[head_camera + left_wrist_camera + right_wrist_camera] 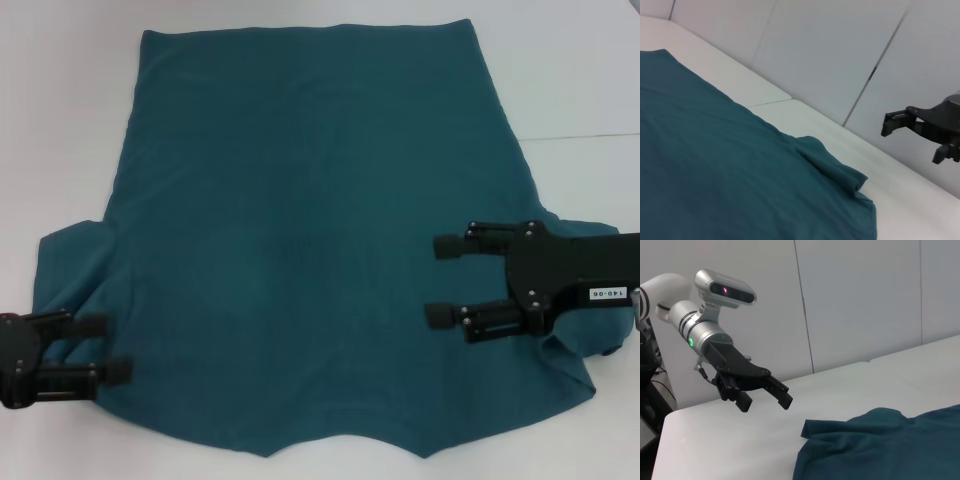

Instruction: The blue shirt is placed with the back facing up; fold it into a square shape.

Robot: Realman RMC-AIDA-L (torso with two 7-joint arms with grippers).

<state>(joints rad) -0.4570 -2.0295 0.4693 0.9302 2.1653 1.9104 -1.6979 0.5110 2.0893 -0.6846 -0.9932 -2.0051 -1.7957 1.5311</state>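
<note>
Fingers of both grippers, left (108, 348) and right (443, 281), are spread and empty, hovering over opposite sleeves of the shirt (300, 250) flat on the tabletop (60, 120).

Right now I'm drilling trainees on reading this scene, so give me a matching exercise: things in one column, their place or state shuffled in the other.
Things:
1. blue shirt
2. left gripper
3. right gripper
4. table

Descriptions:
A. open, above the shirt's right sleeve side
B. white, under everything
C. spread flat, plain side up
D. open, at the shirt's left sleeve

Pairs: 1-C, 2-D, 3-A, 4-B
</note>
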